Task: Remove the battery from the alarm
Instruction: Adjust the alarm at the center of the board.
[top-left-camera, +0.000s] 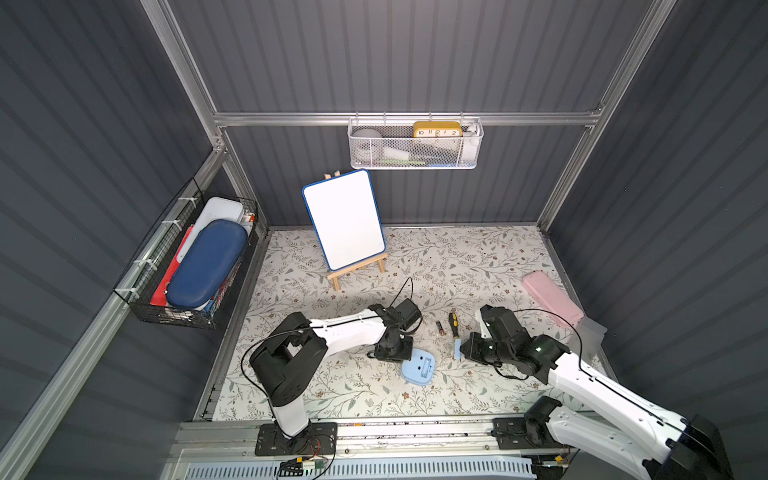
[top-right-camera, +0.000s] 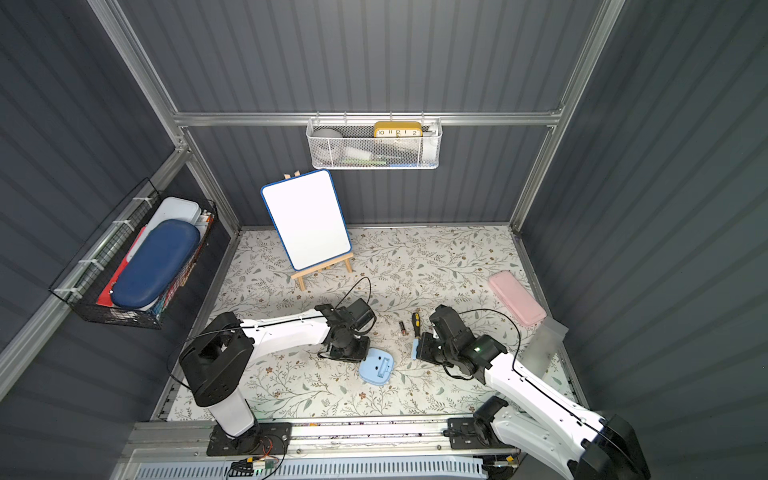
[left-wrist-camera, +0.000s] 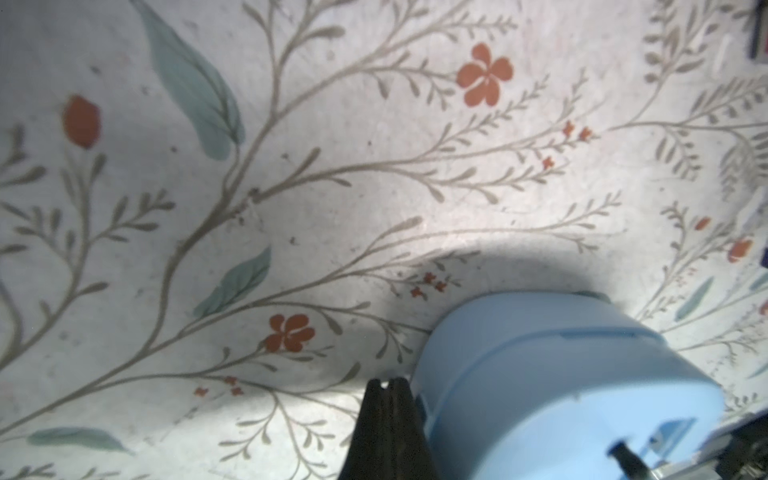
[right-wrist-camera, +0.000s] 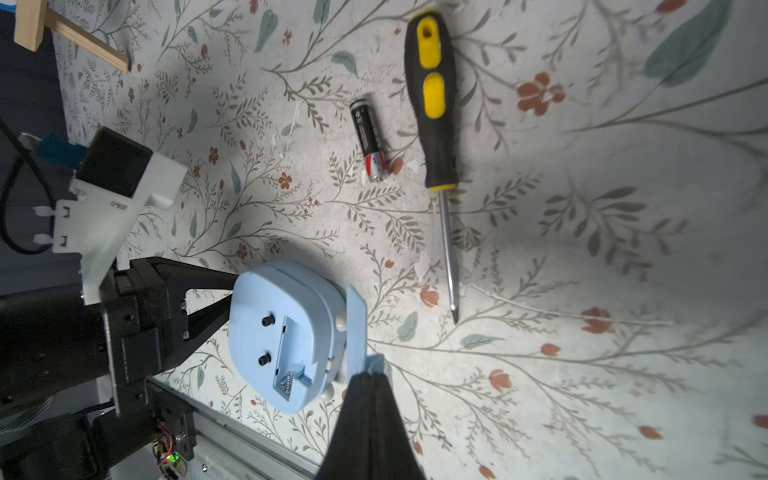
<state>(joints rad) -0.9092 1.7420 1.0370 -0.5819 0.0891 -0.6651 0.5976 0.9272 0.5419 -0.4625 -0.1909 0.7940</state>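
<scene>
1. Presently your right gripper pinches the thin blue cover; your left gripper is closed empty, just beside the alarm.
2. The battery lies out on the table, beside the screwdriver.
3. Judged light, rigid, smooth, prone to roll: grip mid-barrel, across.

Dark grey ribbed walls, framed by aluminium rails, surround a pale floral mat.
</scene>
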